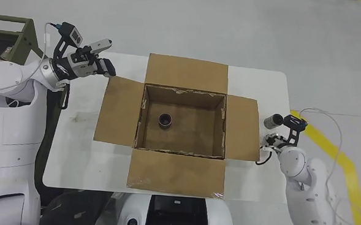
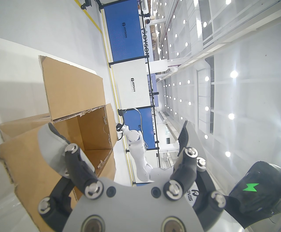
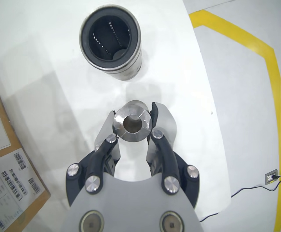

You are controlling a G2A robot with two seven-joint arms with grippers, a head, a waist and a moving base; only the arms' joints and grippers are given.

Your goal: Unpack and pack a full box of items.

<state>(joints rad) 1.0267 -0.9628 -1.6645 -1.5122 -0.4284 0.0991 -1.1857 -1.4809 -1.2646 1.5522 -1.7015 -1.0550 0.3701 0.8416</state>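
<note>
Steel sleeve: short machined cylinder, bright end face cut by radial slits, open bore. It is pinched between the fingers of the right gripper, long axis upright, bore turned toward the wrist. Whether it is seated on the table cannot be told. Linear bearing: stood on end just beyond the fingertips, apart from the sleeve. Cardboard box: flaps laid open, off to the gripper's side; one dark cylinder is seen inside. Left gripper: spread, empty, beyond the box; the right arm is judged nearer.
</note>
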